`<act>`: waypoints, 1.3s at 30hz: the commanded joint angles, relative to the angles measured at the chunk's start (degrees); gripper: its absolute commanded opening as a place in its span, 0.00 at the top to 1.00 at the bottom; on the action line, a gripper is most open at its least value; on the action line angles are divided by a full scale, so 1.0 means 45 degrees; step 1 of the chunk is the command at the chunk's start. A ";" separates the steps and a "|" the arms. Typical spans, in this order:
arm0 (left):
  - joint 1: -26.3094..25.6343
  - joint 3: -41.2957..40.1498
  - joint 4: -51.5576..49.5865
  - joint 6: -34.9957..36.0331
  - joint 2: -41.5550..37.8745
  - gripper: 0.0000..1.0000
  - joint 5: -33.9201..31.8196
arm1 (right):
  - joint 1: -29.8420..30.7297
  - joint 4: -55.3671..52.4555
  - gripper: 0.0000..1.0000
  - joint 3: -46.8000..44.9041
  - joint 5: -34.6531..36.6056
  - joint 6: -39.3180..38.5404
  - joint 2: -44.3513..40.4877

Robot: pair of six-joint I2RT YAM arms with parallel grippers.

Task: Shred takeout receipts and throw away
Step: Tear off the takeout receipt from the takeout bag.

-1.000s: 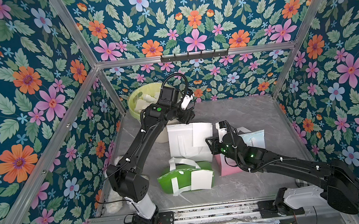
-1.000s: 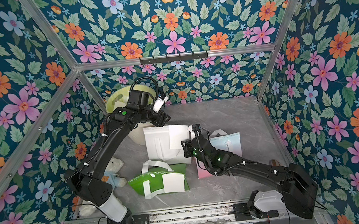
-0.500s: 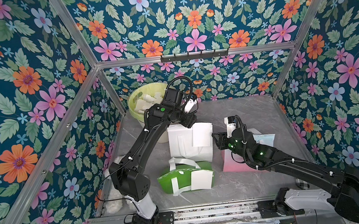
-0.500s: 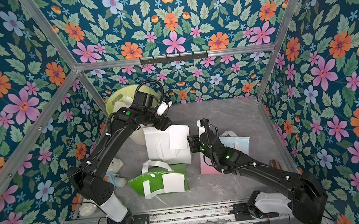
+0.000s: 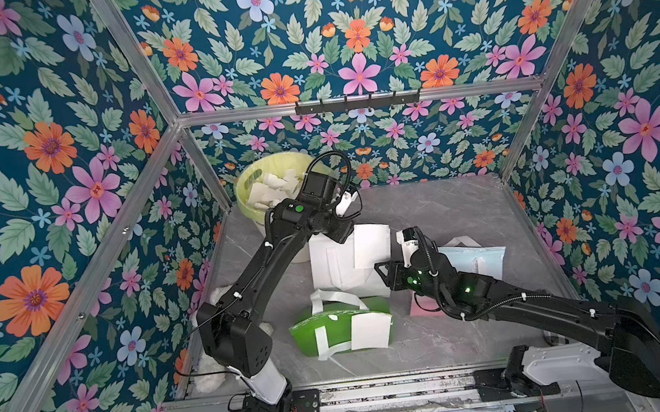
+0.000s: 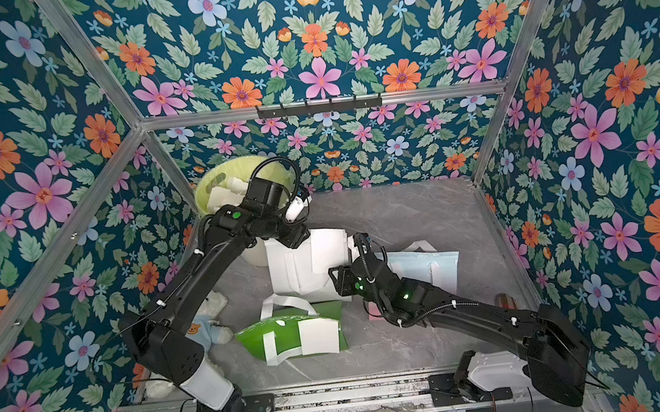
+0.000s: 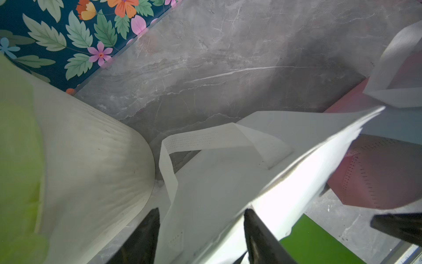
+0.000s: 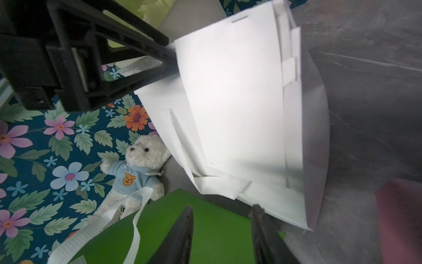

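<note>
On the white tote bag (image 5: pixel 334 265) lies one takeout receipt (image 5: pixel 371 244), with a second receipt (image 5: pixel 370 330) on the green bag (image 5: pixel 308 334). The left gripper (image 7: pixel 201 211) straddles the tote's rim at the sheet's corner and the right gripper (image 8: pixel 222 208) hovers beside it, both with fingers apart. Closing may well pinch tote fabric along with the paper. The grey marble tabletop (image 5: pixel 437 212) is crowded and hemmed in by floral walls (image 5: pixel 68 201)

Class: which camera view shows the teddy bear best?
The right wrist view: there the teddy bear clearly shows its face, blue hoodie and badge. In both top views the left arm covers most of it, and mainly white fur peeks out. The left wrist view misses it.
</note>
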 commanded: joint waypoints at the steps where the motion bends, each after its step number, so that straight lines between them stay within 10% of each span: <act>1: 0.0005 -0.0129 0.0333 -0.0069 -0.0236 0.40 -0.0197 | -0.0090 0.0357 0.53 -0.0148 0.0565 0.0787 0.0080; 39: 0.0010 -0.1345 0.1085 -0.0630 -0.1177 0.57 -0.0422 | -0.0659 0.2428 0.39 -0.0503 -0.0083 0.2274 0.1710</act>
